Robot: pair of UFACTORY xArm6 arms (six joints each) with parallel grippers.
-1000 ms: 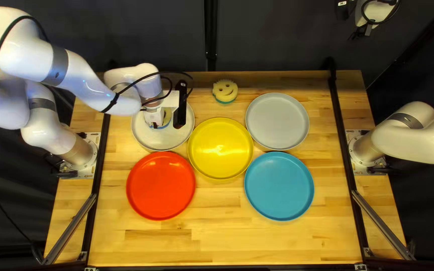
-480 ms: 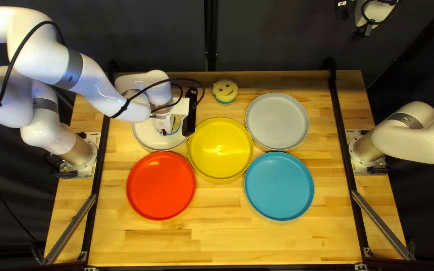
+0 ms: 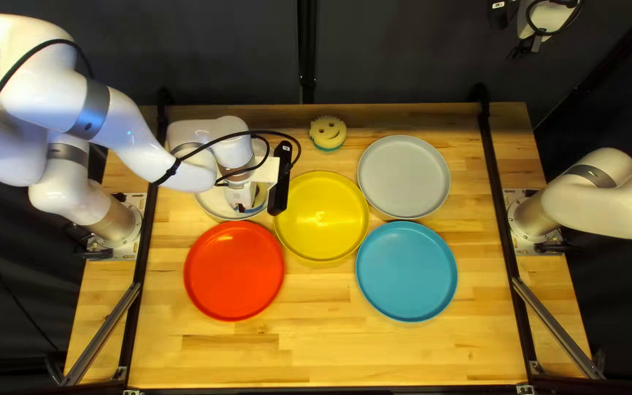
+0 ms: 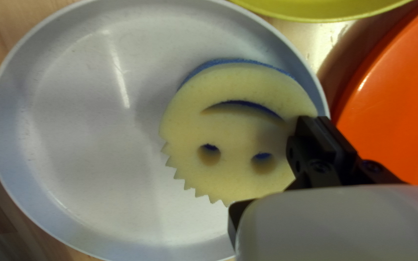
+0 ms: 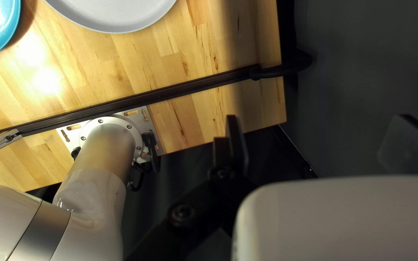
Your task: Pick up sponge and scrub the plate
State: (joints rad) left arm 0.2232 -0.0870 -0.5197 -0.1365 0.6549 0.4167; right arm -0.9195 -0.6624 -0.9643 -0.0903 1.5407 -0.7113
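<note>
Yellow plate (image 3: pixel 321 219) and red plate (image 3: pixel 234 271) right beside white plate (image 4: pixel 88 121), second sponge (image 3: pixel 328 132) at bench (image 3: pixel 330 351) far edge, left arm (image 3: pixel 133 139) blocking overhead; yellow-and-blue sponge (image 4: pixel 233 125) on white plate, smile edge toward yellow plate, roundish, long axis unclear, left hand (image 3: pixel 244 208) pinching it, right hand (image 3: pixel 527 47) spread.

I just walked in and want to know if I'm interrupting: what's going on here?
My left gripper is clamped on a cream smiley-face sponge with a blue backing, holding it over the round, pale plate, close to the rim by the round red plate. It looks like scrubbing is under way. My right gripper is open and holds nothing. A second smiley sponge, green-backed, sits near the table's far edge.
</note>
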